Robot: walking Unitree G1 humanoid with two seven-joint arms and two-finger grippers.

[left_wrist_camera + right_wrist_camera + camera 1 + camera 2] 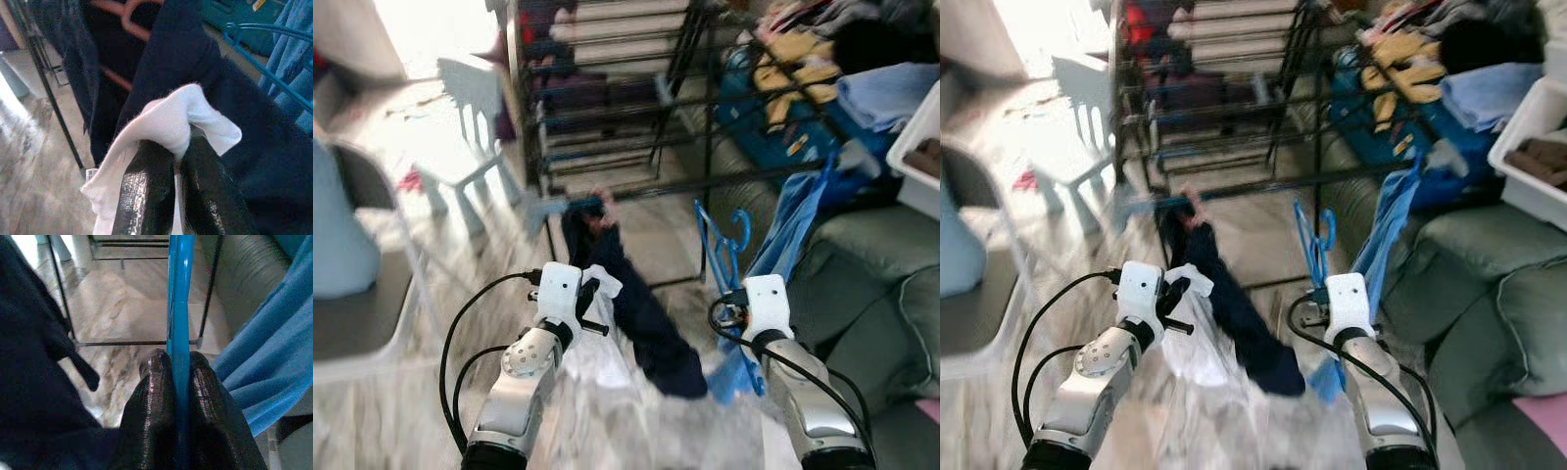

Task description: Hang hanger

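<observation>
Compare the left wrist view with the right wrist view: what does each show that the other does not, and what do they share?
Left wrist view: the left gripper shut on a white cloth, with a reddish hanger behind.

Right wrist view: the right gripper shut on a blue hanger and a grey-green sofa.

Both: a dark navy garment, a blue garment, the black rack's legs and the pale floor.

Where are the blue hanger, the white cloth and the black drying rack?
blue hanger (pixel 179 293), right wrist view, on its bar above the right gripper's shut fingers.
white cloth (pixel 166 117), left wrist view, on the fold pinched by the left gripper.
black drying rack (pixel 607 108), left eye view, on its horizontal rails.
</observation>
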